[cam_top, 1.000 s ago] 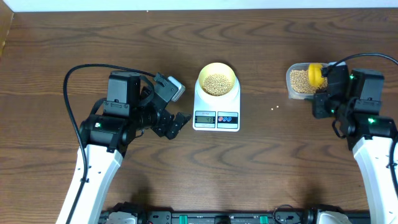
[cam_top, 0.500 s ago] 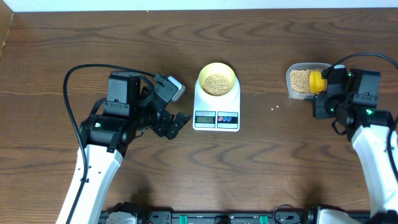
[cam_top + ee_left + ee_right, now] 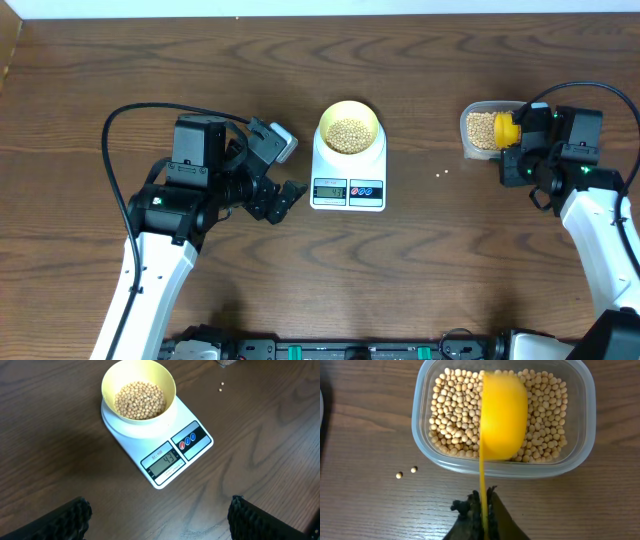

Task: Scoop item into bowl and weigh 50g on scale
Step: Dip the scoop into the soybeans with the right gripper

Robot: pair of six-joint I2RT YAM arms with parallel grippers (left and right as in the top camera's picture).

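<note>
Your right end effector [image 3: 483, 510] clamped on scoop [image 3: 504, 415] above bean tub [image 3: 585, 420], right of scale [image 3: 348, 190]; left end effector [image 3: 159, 520] apart, left of scale.

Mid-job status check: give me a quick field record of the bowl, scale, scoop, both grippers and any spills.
bowl: on the scale, partly filled with beans
display: appears to read 43
scoop: over the tub of beans, load not visible
right gripper: shut on the scoop handle
left gripper: open, empty, beside the scale
spills: two stray beans on the table near the tub
</note>
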